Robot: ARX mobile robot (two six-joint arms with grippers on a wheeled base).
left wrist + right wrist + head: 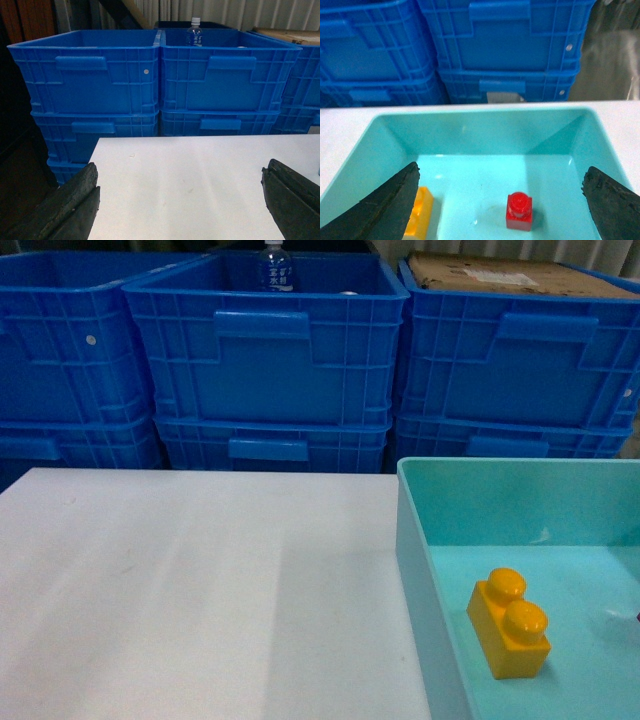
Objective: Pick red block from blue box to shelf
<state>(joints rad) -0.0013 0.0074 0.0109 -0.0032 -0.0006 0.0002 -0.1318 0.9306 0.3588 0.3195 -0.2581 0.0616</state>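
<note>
On my right wrist feed the red block [519, 211] sits upright on the floor of the blue box [480, 127], stud up, touching none of the walls. The right claw [500, 207] hangs above the box with its jaws spread wide, one dark finger at each lower corner of the feed, and the block lies between them but untouched. A yellow brick [418, 210] lies to the block's left, partly hidden behind the left finger; on the head feed I see the same yellow brick [508, 623] with its two studs inside the blue box [415, 540], which stands at the right end of the white tabletop [200, 590]. The red block is out of the head feed. My left claw [180, 205] is also spread wide over bare tabletop [200, 170], holding nothing. Behind the tabletop stand stacked deep blue crates [265, 350], with a water bottle [276, 267] in the middle one and cardboard [500, 275] on the right one
</note>
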